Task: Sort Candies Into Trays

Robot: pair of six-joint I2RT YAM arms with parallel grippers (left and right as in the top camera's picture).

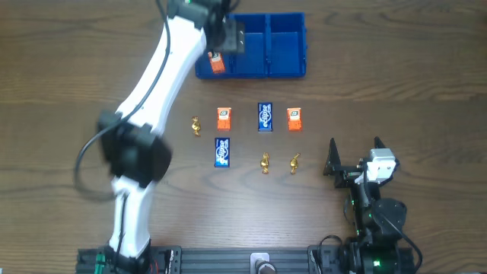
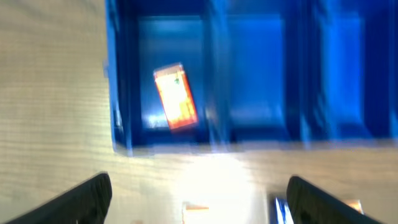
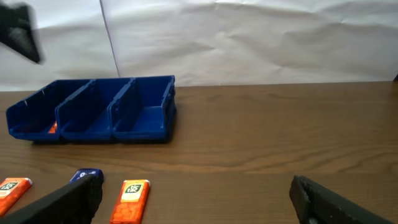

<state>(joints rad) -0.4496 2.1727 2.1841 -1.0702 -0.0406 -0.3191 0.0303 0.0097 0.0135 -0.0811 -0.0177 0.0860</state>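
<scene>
A blue three-compartment tray (image 1: 286, 67) stands at the table's far middle. One orange candy (image 1: 216, 64) lies in its left compartment, also seen under my left wrist as the orange candy (image 2: 176, 96). My left gripper (image 1: 227, 33) hovers above that end of the tray (image 2: 214, 81), open and empty (image 2: 199, 199). On the table lie two orange candies (image 1: 224, 118) (image 1: 294, 119), two blue candies (image 1: 265, 117) (image 1: 222, 152) and three gold candies (image 1: 195, 125) (image 1: 265, 163) (image 1: 294, 162). My right gripper (image 1: 355, 150) rests open near the right base, away from all candies (image 3: 199, 202).
The wooden table has free room to the left and right of the candy rows. A white wall (image 3: 249, 37) stands behind the tray (image 3: 143, 112). The left arm's white links (image 1: 144, 99) slant across the left half of the table.
</scene>
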